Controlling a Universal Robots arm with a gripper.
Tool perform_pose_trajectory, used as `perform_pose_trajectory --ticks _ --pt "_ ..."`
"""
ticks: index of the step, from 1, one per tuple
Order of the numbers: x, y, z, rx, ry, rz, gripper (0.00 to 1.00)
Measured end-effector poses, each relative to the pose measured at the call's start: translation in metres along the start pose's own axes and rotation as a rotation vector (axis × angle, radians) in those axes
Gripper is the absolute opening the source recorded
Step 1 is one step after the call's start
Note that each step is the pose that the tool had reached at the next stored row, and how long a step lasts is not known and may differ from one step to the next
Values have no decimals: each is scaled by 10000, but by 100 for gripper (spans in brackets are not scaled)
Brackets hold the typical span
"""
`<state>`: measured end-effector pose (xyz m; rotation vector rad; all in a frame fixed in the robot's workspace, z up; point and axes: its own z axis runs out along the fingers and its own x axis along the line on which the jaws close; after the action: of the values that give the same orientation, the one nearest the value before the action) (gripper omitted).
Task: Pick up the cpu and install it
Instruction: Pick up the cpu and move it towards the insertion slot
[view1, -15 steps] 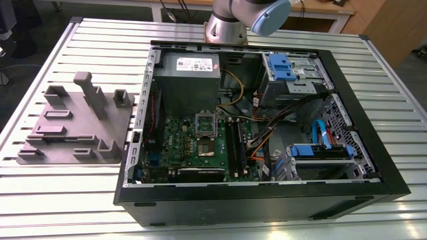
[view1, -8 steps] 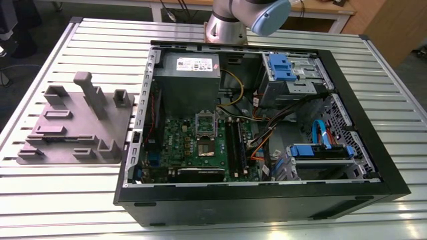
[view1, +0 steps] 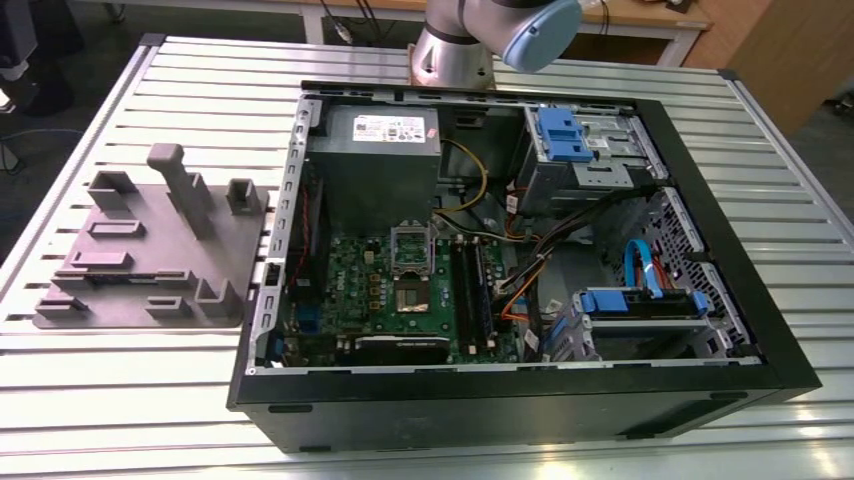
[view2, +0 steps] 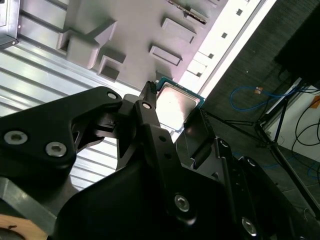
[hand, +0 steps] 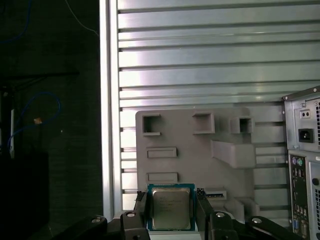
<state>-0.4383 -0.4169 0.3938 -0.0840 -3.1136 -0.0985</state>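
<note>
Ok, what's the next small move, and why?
Probably carry the cpu across toward the socket: the gripper is shut on it, it seems to hang clear above the tray, and the socket looks open.

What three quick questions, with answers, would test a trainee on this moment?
1. True or false: the cpu sits between the fingers of the gripper.
2. Pick one: in both wrist views, what lies behind the cpu? A) the grey moulded tray; B) a keyboard; C) a cardboard box.
3. Fill in: in the exterior view, the computer case stands to the exterior view's ____ of the tray.

Key: 1 true; 2 A; 3 right.
</note>
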Motion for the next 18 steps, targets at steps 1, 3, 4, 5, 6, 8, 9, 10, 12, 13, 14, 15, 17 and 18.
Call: perform_pose_trajectory --ticks 1,3,4,5,6,8,9,10,12,13,14,15,17,18 --pt "-3 0 1 -1 -1 0 47" --pt "-9 0 1 -1 -1 1 47" --pt "-12 1 0 -1 -1 1 47" --pt "-15 0 1 -1 -1 0 47" --pt "-17 1 0 -1 -1 0 47" --pt "-22 1 0 -1 -1 0 47" --pt "-24 1 0 0 -1 0 47" --pt "-26 1 0 -1 -1 0 47" --pt "-31 1 0 -1 -1 0 47" --pt "-34 2 -1 0 0 0 47" --pt "-37 2 0 -1 -1 0 47" --pt "-40 2 0 -1 -1 -1 47" --pt "-44 2 0 -1 -2 0 47" --pt "-48 2 0 -1 -2 0 47"
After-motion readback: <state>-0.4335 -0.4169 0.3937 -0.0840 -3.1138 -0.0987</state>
